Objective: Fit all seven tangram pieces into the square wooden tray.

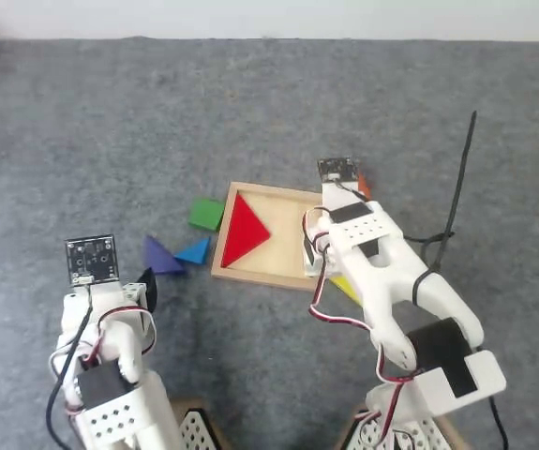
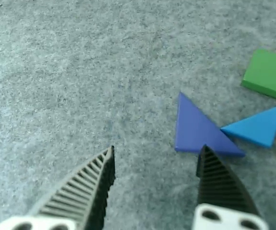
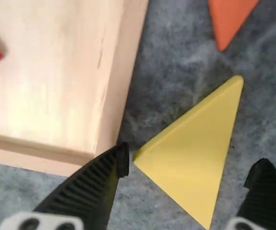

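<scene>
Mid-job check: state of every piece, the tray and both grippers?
Tray: one piece inside.
Red triangle: flat in tray.
Green square: on carpet, outside.
Dark blue triangle: on carpet, outside.
Light blue triangle: on carpet, outside.
Yellow triangle: on carpet beside tray.
Orange piece: on carpet, outside.
Left gripper: open, empty.
Right gripper: open, straddling yellow triangle.

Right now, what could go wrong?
On the right tool, one finger sits beside the tray wall; closing on the yellow triangle may shove the tray. One finger of the left tool is at the dark blue triangle, which seems to touch the light blue triangle; a nudge could shift both.
</scene>
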Motion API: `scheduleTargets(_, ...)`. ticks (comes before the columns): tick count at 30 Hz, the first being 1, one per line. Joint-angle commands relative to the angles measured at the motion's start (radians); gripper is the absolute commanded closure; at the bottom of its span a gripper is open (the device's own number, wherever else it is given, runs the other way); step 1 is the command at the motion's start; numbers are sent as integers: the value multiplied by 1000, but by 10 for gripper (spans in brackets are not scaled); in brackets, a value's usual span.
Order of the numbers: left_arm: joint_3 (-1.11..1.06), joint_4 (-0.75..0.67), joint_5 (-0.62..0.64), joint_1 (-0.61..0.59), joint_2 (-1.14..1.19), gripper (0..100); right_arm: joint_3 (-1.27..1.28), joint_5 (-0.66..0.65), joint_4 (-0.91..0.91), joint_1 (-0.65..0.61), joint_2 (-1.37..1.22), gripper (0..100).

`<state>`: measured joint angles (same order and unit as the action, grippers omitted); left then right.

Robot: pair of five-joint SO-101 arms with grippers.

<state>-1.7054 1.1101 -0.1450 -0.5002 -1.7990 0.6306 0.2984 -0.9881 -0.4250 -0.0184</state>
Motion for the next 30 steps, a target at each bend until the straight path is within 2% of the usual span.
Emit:
scheduleTargets(1, 22, 3, 8, 3, -17, 731, 6, 2, 12, 5, 8, 608)
scheduleTargets(8, 22, 3, 8, 3, -17, 731, 5, 2, 8, 31, -1, 625)
scheduleTargets(14, 22, 3, 8, 3, -17, 731, -60, 5, -8, 35, -94, 787)
scheduleTargets(19, 22, 3, 8, 3, -17, 731, -107, 8, -50, 38, -130, 786)
scheduleTargets(24, 22, 3, 8, 3, -17, 731, -114, 9, -48, 45, -124, 857)
scheduleTargets(30, 22, 3, 8, 3, -17, 731, -104, 9, -51, 94, 10, 867)
